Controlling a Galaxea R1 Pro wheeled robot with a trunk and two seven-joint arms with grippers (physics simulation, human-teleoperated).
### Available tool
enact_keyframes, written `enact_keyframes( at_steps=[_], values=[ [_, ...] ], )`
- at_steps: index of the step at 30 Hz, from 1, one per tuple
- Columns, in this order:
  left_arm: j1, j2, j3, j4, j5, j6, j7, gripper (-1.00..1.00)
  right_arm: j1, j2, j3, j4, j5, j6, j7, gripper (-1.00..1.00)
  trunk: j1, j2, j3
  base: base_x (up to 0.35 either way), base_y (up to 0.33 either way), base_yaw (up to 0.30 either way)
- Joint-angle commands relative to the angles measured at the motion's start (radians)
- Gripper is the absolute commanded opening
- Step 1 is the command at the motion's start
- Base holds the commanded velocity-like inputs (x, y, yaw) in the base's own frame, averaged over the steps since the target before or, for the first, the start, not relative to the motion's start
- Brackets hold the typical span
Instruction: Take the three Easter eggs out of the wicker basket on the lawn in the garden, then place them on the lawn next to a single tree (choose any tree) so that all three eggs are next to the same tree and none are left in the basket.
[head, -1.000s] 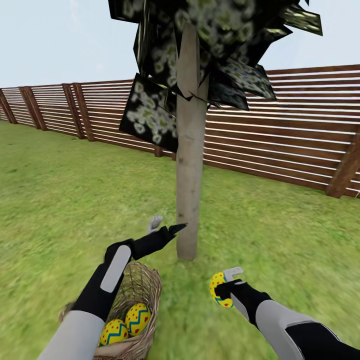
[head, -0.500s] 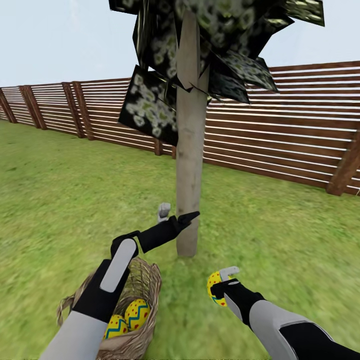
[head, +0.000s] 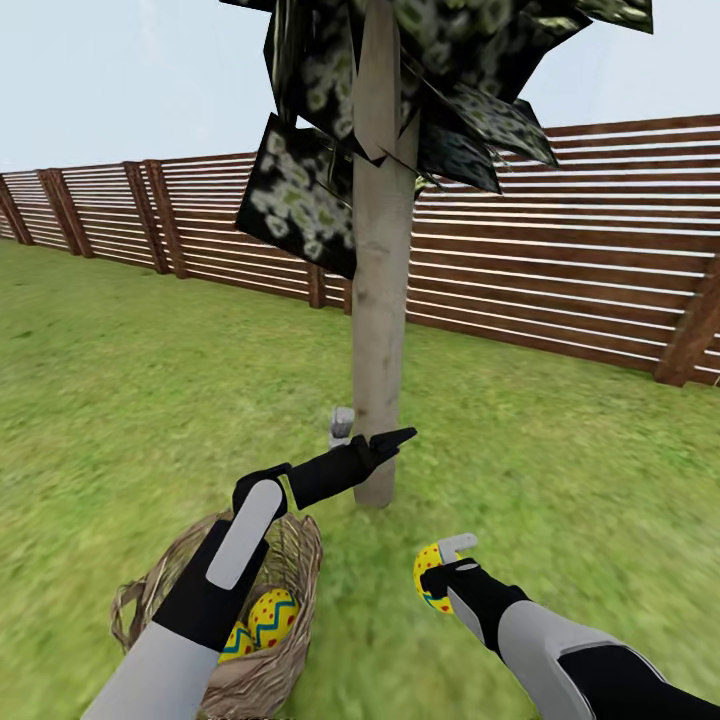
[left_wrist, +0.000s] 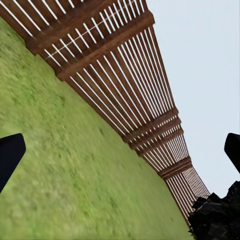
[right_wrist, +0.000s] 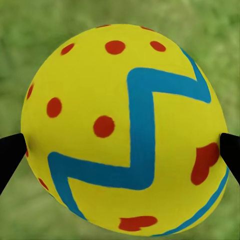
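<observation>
A yellow Easter egg with blue zigzags and red dots is clamped in my right gripper, low over the lawn to the right of the tree's base. In the right wrist view this egg sits squarely between the two fingertips. Two more eggs lie in the wicker basket at lower left, partly hidden by my left forearm. My left gripper is open and empty, raised beyond the basket just in front of the trunk. The left wrist view has its gripper spread wide over grass.
A brown slatted fence runs behind the tree and along the left. Dark mottled leaf panels hang around the upper trunk. Open grass stretches left and right of the trunk.
My left arm has lifted and reached forward from above the basket toward the trunk. The right gripper keeps the egg almost in place. The view has shifted slightly.
</observation>
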Motion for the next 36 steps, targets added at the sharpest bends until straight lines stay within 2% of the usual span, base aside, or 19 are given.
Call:
enact_keyframes(
  at_steps=[1, 17, 27, 28, 31, 34, 36],
  values=[
    [0.000, 0.000, 0.001, 0.000, 0.003, 0.005, -0.002, 1.00, 0.000, 0.000, 0.005, -0.002, 0.011, 0.009, -0.003, -1.00, 0.004, -0.008, -0.004, 0.000, 0.000, 0.000],
    [-0.001, -0.002, -0.001, 0.000, 0.005, 0.005, -0.002, 1.00, 0.000, -0.004, 0.005, -0.003, 0.011, 0.007, -0.003, -1.00, 0.065, -0.120, -0.054, 0.000, 0.000, 0.000],
    [-0.001, -0.002, -0.002, 0.000, 0.005, 0.004, -0.002, 1.00, 0.000, -0.004, 0.005, -0.006, 0.011, 0.005, -0.003, -1.00, 0.070, -0.122, -0.093, 0.000, 0.000, 0.000],
    [0.000, -0.003, -0.006, 0.000, 0.005, 0.004, -0.003, 1.00, 0.000, -0.004, 0.005, -0.008, 0.011, -0.002, -0.003, -1.00, 0.070, -0.122, -0.097, 0.000, 0.000, 0.000],
    [-0.001, -0.004, -0.061, -0.001, 0.014, 0.002, -0.003, 1.00, 0.000, -0.005, 0.004, -0.008, 0.009, -0.075, -0.003, -1.00, 0.071, -0.123, -0.108, 0.000, 0.000, 0.000],
    [0.000, -0.004, -0.073, -0.001, 0.047, 0.002, -0.003, 1.00, 0.000, -0.002, 0.005, -0.008, 0.010, -0.092, -0.003, -1.00, 0.073, -0.124, -0.120, 0.000, 0.000, 0.000],
    [0.000, -0.003, -0.074, -0.001, 0.052, 0.002, -0.003, 1.00, 0.000, 0.000, 0.005, -0.008, 0.010, -0.094, -0.003, -1.00, 0.074, -0.124, -0.128, 0.000, 0.000, 0.000]
  ],
)
